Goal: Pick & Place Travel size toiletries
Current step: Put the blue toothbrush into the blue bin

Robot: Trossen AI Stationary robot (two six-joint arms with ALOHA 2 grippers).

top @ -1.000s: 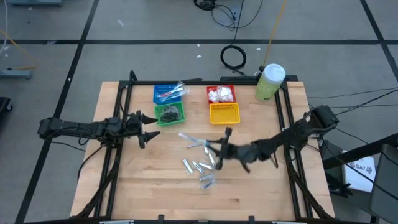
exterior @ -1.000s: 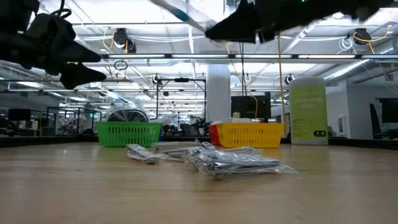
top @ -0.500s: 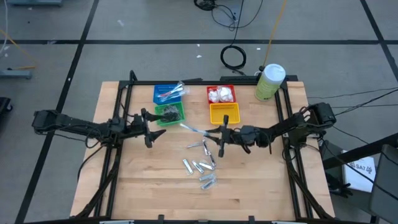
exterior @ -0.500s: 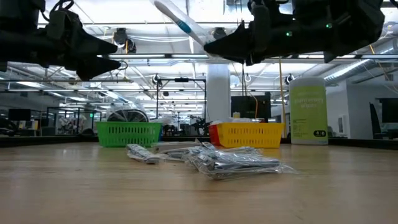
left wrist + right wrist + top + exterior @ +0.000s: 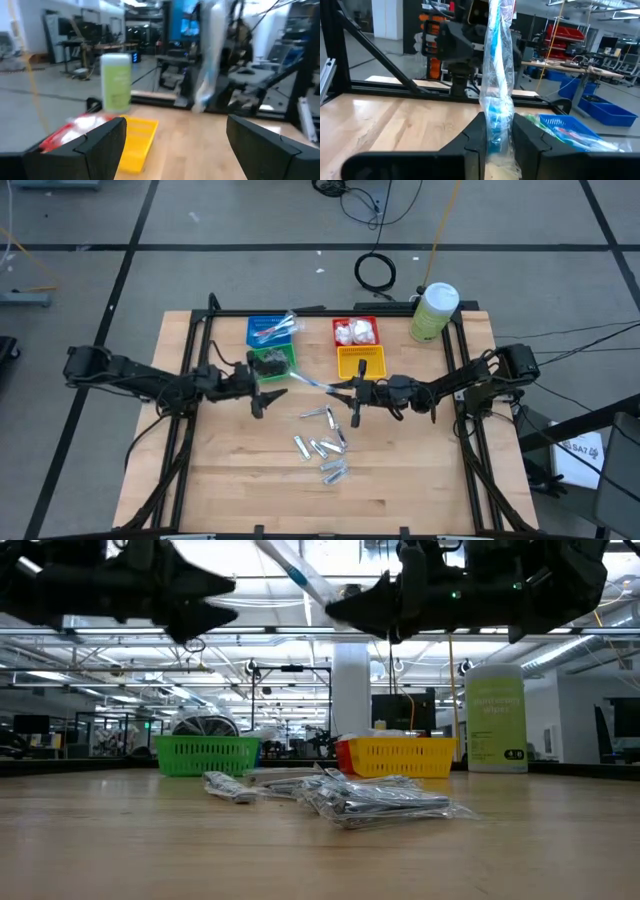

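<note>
Left end effector (image 5: 262, 388) moved closer, wrapped toothbrush (image 5: 310, 384) pinched by right end effector (image 5: 354, 402)

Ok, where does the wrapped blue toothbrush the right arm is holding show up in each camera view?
High view: blue toothbrush in clear wrap, mid-table, clamped in the right tool.
Low view: top centre, slanting.
Left wrist view: upright blur, upper middle.
Right wrist view: centre, upright between the fingers.
Shared landmark: yellow plastic basket, absent from the right wrist view.
</note>
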